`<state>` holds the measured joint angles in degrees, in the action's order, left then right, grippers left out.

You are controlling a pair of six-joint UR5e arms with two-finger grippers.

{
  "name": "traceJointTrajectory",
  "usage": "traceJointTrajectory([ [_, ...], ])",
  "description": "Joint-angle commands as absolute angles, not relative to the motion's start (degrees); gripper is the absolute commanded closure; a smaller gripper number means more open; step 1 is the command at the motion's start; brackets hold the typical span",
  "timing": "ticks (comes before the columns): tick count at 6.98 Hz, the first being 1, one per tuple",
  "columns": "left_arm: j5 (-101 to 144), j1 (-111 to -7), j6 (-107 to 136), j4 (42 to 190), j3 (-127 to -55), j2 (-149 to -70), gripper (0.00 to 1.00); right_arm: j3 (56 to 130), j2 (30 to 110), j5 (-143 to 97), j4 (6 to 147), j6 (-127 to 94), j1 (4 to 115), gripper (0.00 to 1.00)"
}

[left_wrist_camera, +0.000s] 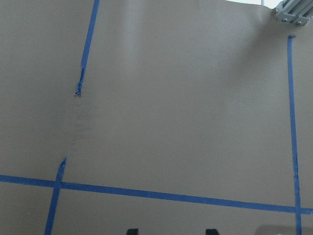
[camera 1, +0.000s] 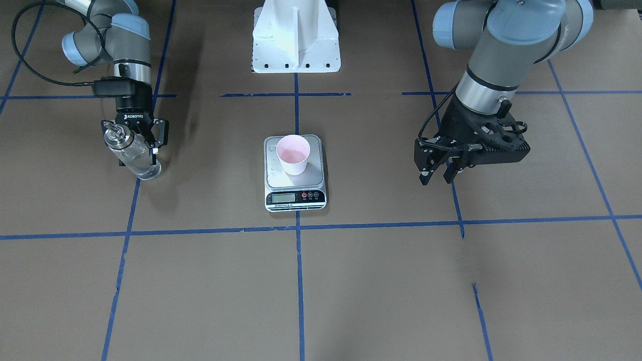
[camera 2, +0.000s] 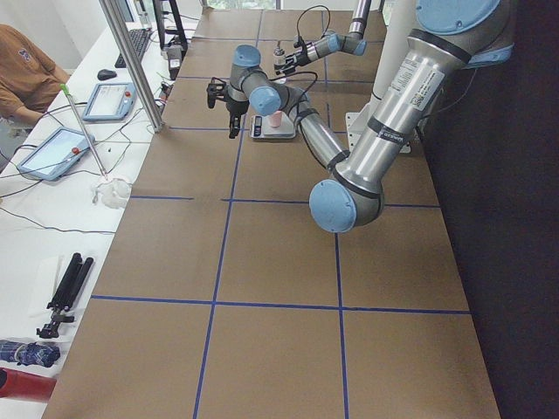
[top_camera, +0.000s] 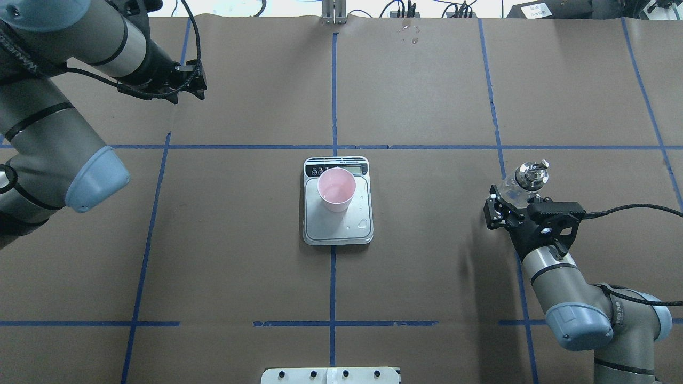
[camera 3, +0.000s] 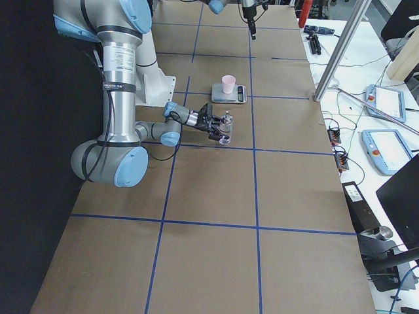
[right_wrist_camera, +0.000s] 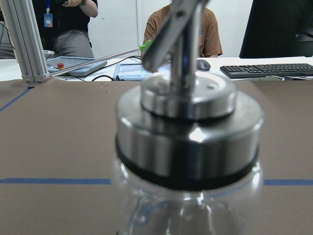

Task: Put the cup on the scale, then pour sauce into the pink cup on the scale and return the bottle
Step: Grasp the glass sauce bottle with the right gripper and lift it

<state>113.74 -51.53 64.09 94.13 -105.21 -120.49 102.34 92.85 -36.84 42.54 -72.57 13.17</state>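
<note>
The pale pink cup (camera 1: 293, 154) stands upright on the silver scale (camera 1: 316, 176) at the table's middle, also in the overhead view (top_camera: 336, 189). No liquid shows inside it. My right gripper (camera 1: 138, 156) is shut on the clear glass bottle (camera 1: 131, 149) with its metal spout, upright at or just above the table on my right side (top_camera: 525, 178). The right wrist view shows the bottle's collar (right_wrist_camera: 188, 147) close up. My left gripper (camera 1: 436, 178) is open and empty, above the table far to the scale's left.
The white robot base (camera 1: 296, 45) stands behind the scale. Blue tape lines (top_camera: 333, 277) grid the brown table. Small wet spots (top_camera: 412, 33) lie near the far edge. Operators, tablets and a keyboard sit beyond that edge (camera 2: 52, 148).
</note>
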Motion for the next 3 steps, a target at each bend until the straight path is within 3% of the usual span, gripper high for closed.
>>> traceJointTrajectory([
  [1,113.64,-51.59,64.07,94.13,-105.73,-120.50,0.44,102.48,88.54,-37.00,45.94,-68.38,13.88,1.00],
  [3,113.73,-51.59,64.07,94.13,-105.73,-120.32,0.45,103.53,87.98,-37.00,47.29,-68.20,14.24,1.00],
])
